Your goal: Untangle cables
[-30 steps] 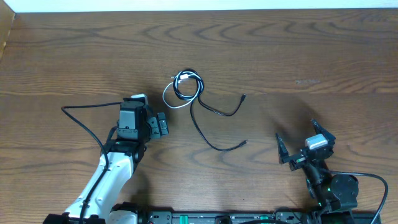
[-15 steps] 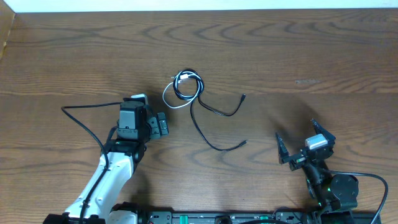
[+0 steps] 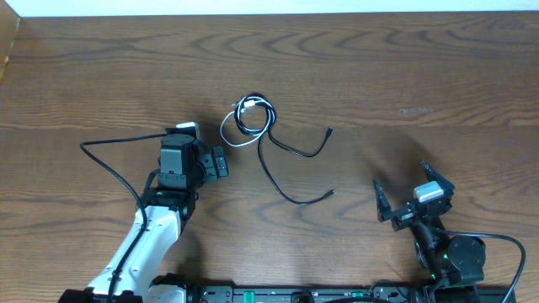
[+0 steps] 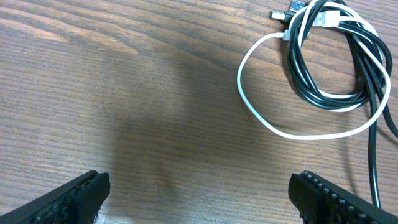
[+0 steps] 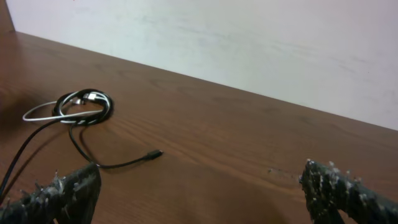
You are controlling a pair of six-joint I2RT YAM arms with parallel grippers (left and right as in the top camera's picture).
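Note:
The cables (image 3: 253, 118) lie mid-table in a tangle. A coiled black cord (image 4: 329, 62) is threaded with a white loop (image 4: 261, 106). Two black tails run toward the near right, ending in small plugs (image 3: 330, 130) (image 3: 333, 193). My left gripper (image 3: 221, 164) stands open just left of the tangle and below it, touching nothing; in the left wrist view the gripper (image 4: 199, 186) has only bare wood between its fingers. My right gripper (image 3: 401, 177) is open at the near right, far from the cords. Its wrist view shows the coil (image 5: 84, 106) and one plug (image 5: 155, 154) beyond the gripper (image 5: 199, 186).
The left arm's own thick black wire (image 3: 109, 164) loops over the wooden table (image 3: 404, 76) at the left. A pale wall (image 5: 249, 43) runs behind the table's far edge. A rail with electronics (image 3: 295, 295) lines the near edge.
The left arm has edged very slightly toward the far side. The right arm and the cables have not moved.

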